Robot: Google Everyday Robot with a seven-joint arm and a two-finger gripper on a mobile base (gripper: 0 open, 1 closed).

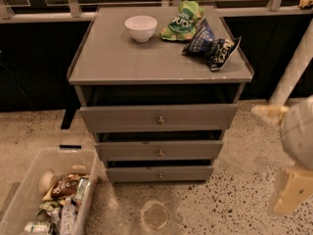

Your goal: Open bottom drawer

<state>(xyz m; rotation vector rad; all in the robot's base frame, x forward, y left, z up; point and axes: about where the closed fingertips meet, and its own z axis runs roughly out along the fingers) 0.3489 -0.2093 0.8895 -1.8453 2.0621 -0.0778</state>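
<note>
Matt wooden bottom drawer (132,174), metal knob (160,176); plastic hand (291,196) lower right.

A grey desk (132,60) with three drawer fronts stands against dark glass. On top sit a white bowl (141,27), a green bag (182,19) and, just right of it, a dark blue bag (210,44). The bottom drawer (160,174) is the lowest front, its knob at centre. The gripper (291,187) hangs at the far right, well apart from the drawers. A clear bin (73,154) of snacks sits on the floor at lower left.
</note>
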